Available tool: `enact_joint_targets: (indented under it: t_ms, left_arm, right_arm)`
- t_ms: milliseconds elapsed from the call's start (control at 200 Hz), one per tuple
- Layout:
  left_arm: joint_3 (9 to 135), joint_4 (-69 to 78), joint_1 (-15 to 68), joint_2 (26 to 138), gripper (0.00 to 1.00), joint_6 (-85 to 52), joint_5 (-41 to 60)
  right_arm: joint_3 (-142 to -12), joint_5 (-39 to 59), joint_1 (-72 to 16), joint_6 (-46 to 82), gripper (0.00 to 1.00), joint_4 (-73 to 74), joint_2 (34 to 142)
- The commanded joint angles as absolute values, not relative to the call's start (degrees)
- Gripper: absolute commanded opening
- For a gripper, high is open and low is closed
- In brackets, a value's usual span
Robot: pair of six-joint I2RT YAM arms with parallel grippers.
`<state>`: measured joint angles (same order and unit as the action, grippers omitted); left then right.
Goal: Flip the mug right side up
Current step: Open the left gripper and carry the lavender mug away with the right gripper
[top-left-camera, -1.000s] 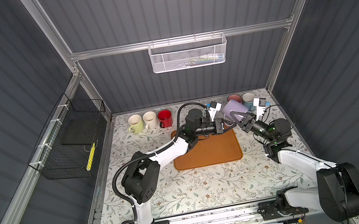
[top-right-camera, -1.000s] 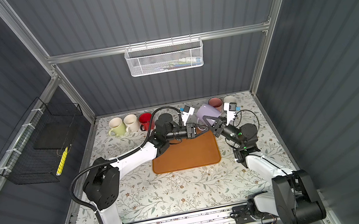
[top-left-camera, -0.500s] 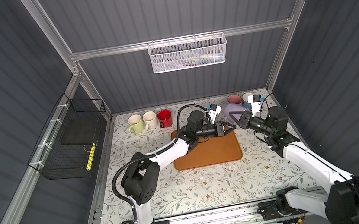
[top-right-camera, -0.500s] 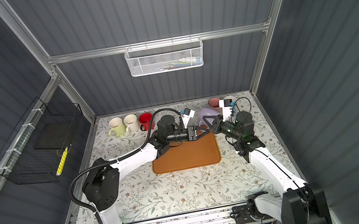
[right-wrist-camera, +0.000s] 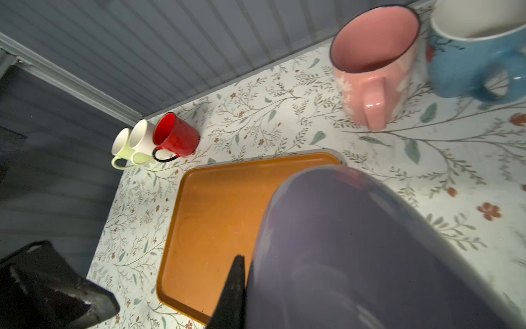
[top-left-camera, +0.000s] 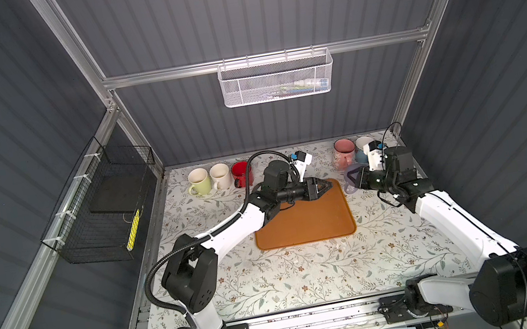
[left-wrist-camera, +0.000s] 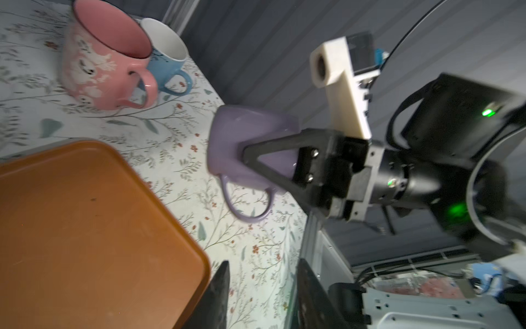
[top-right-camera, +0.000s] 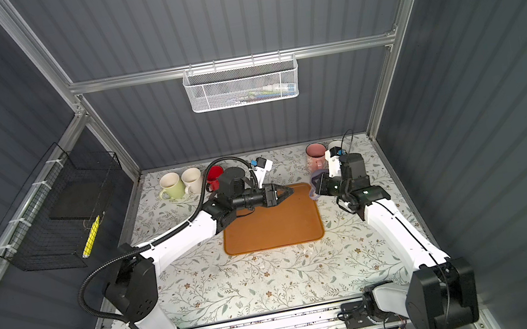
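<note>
right end effector (left-wrist-camera: pixel 244 152) grips the purple mug (left-wrist-camera: pixel 227 128) alone — left end effector (top-left-camera: pixel 328 185) has released it, drawn back.

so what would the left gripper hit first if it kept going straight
Most likely the purple mug clamped in the right gripper, straight ahead of the left gripper, though depth is unclear.

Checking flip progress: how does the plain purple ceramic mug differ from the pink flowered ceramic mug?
The plain purple ceramic mug is tipped sideways; the pink flowered ceramic mug stands upright, mouth up. The right gripper holds the purple mug off the table; the pink mug rests on it. The purple mug is plain; the pink mug carries white flowers. Both have loop handles.
</note>
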<state>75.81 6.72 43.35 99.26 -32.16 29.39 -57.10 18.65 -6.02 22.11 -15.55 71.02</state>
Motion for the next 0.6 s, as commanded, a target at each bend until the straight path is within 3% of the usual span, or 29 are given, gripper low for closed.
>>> enact_joint_targets:
  t_ms: [0, 310, 595]
  left_arm:
    - [78.32, -7.77, 43.32, 96.72, 0.38, -20.95, 16.57]
    - [79.05, -20.11, 44.29, 94.82, 0.36, -12.27, -2.88]
    - [75.84, -19.34, 44.38, 92.31, 0.35, -10.58, -4.91]
  right_arm:
    - [-64.08, 14.58, -4.46, 16.80, 0.00, -23.34, 71.83]
    - [-79.59, 6.29, -3.22, 9.42, 0.00, -41.73, 82.99]
    - [-88.90, 6.33, 0.45, 6.62, 0.00, -48.16, 92.39]
